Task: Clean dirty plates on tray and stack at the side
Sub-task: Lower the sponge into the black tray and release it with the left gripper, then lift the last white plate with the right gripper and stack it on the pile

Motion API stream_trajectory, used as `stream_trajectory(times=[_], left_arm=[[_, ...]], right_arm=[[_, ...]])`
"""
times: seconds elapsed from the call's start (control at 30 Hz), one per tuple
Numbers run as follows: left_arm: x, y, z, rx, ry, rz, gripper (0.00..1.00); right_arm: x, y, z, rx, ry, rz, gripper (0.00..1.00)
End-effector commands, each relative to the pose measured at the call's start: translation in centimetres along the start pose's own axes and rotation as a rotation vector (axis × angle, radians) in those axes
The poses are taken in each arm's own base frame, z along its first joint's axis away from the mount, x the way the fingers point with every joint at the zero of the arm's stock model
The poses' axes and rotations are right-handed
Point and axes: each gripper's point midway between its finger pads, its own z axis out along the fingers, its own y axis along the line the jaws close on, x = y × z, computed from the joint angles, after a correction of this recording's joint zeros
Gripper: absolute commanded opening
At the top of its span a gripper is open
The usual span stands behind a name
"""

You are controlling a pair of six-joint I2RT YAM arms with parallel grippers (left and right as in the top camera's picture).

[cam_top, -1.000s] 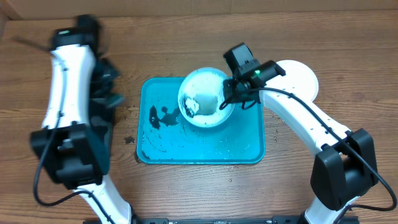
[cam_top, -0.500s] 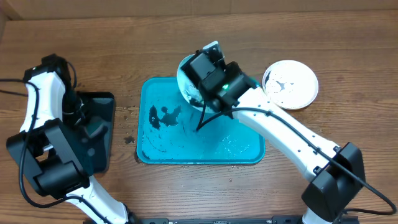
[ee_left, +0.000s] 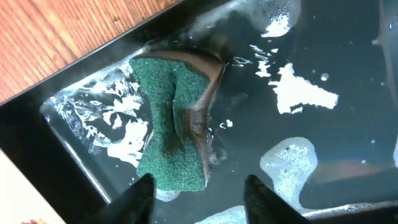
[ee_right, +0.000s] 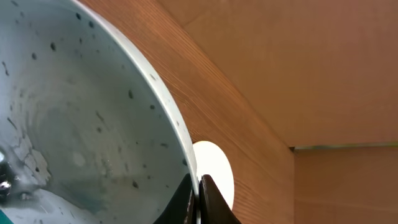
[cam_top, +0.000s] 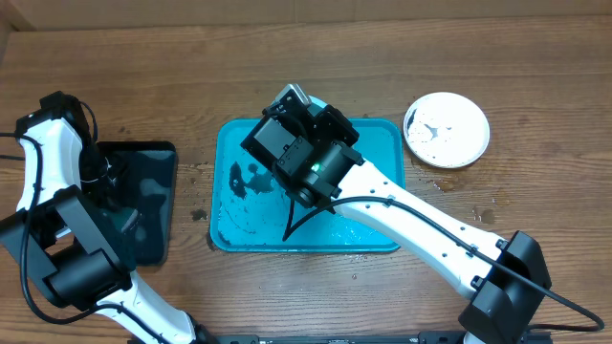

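Pinches with the right gripper [ee_right: 198,200] the thin edge of a small round plate with a white rim [ee_right: 87,124], both fingers pressed together, one on each face. Holds this plate steeply tilted above the far middle part of the large turquoise-blue rectangular plastic tray [cam_top: 368,225]. Shows many black specks on the pale inner face of the plate, and black smears [cam_top: 249,178] on the tray floor near its left side. Shows also a second small round white plate [cam_top: 447,129], speckled too, flat on the wooden table [cam_top: 535,76] to the right of the tray and apart from it. Hovers with the left gripper [ee_left: 200,200] spread wide, touching nothing, just above a green scouring sponge [ee_left: 173,124] in soapy water inside the smaller black rectangular tray [cam_top: 158,172].
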Motion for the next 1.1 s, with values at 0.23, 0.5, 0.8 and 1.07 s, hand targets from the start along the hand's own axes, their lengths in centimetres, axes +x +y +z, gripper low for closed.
stream_trajectory(times=[0.23, 0.5, 0.8, 1.07], left_arm=[[0.1, -4.5, -4.8, 0.287, 0.004, 0.227, 0.71], [-0.4, -5.7, -9.9, 0.395, -0.101, 0.269, 0.78], [1.0, -5.8, -9.3, 0.370, -0.054, 0.292, 1.00], [1.0, -5.8, -9.3, 0.370, -0.054, 0.292, 1.00]], right_arm=[[-0.8, -5.1, -1.1, 0.246, -0.014, -0.034, 0.04], [-0.9, -1.9, -0.6, 0.055, -0.024, -0.024, 0.04], [-0.2, -0.1, 0.9, -0.099, 0.005, -0.053, 0.04], [-1.5, -8.3, -2.0, 0.442, 0.024, -0.209, 0.04]])
